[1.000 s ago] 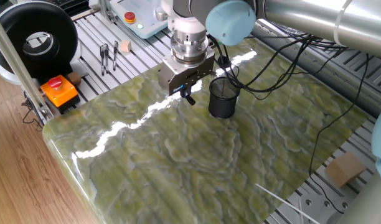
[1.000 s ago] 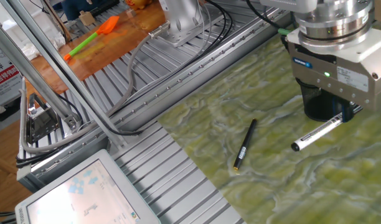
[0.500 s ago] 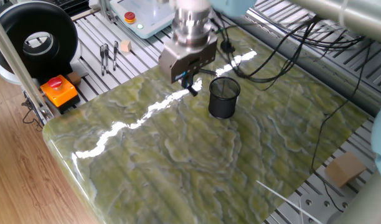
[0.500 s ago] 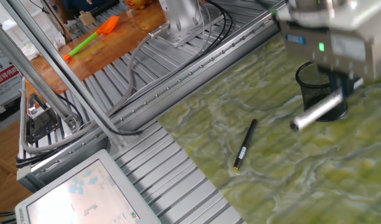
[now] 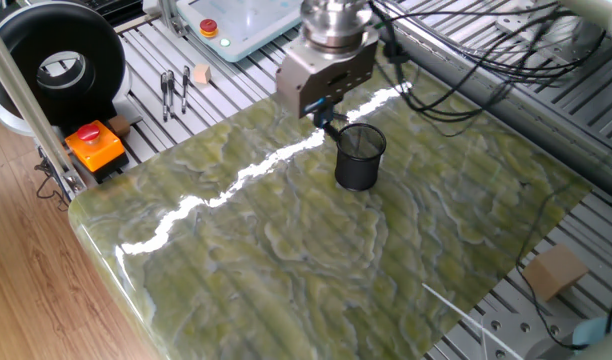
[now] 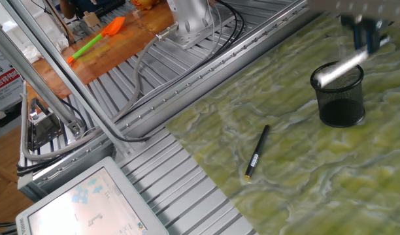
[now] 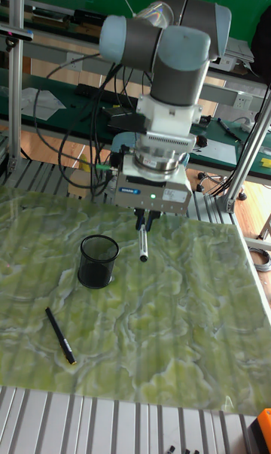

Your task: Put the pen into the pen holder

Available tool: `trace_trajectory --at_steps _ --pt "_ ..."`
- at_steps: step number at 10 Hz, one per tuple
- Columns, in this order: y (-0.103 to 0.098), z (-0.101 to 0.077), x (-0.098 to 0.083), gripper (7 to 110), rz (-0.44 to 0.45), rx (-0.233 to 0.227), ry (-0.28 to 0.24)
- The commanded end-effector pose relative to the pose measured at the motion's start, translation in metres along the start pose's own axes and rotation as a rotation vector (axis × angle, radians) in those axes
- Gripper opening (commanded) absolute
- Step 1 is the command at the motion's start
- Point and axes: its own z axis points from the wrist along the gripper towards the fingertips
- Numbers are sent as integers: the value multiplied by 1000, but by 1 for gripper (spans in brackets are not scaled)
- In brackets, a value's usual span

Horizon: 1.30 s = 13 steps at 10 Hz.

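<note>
The pen point(image 7: 142, 243) has a white barrel and hangs in the air, tilted, with my gripper point(image 7: 147, 219) shut on its upper end. In the other fixed view the pen point(image 6: 340, 67) shows as a blurred white bar over the rim of the pen holder point(image 6: 340, 98), and the gripper point(image 6: 365, 34) is blurred at the top edge. The pen holder point(image 7: 98, 260) is a black mesh cup standing upright on the green marbled table point(image 7: 188, 326). In one fixed view the gripper point(image 5: 326, 118) hovers just left of and above the holder point(image 5: 359, 157).
A thin dark pen point(image 6: 256, 152) lies on the table in front of the holder. An orange button box point(image 5: 94, 145) and a black reel point(image 5: 56, 60) sit beyond the left edge. A cardboard block point(image 5: 553, 272) rests at the right. Cables trail behind the arm.
The gripper has carried the held pen further up and back towards the holder.
</note>
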Motion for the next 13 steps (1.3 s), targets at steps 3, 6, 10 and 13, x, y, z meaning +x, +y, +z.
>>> trace_trajectory --at_steps 3,6,10,13 --pt "-5 -13 0 7 -47 -14 -70" --pt "-21 4 -34 7 -98 -36 -128" --pt "-57 3 -54 7 -176 81 -206" --pt "-65 16 -47 7 -173 98 -150"
